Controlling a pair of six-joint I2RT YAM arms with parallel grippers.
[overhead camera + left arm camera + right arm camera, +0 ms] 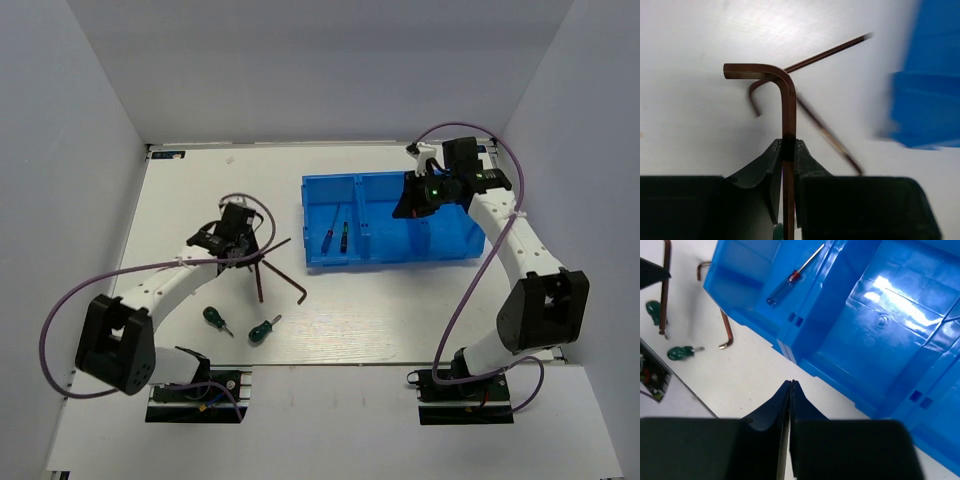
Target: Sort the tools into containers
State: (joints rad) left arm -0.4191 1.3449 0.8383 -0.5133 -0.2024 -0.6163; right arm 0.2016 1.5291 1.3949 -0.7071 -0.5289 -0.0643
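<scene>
My left gripper (pixel 244 258) (pixel 788 143) is shut on a brown L-shaped hex key (pixel 258 285) (pixel 788 107) and holds it above the table, left of the blue bin (pixel 390 260). The second hex key (pixel 288 282) (pixel 830 137) lies on the table under it. Two stubby green-handled screwdrivers (pixel 214 318) (pixel 262 330) lie near the front. The blue-handled (pixel 327 234) and black-handled (pixel 343 236) thin screwdrivers lie in the bin's left compartment. My right gripper (pixel 410 203) (pixel 791 384) is shut and empty, hovering over the bin's middle.
The bin's middle and right compartments (pixel 880 325) hold nothing that I can see. White walls close in the table at left, right and back. The arm bases (pixel 195 395) sit at the near edge.
</scene>
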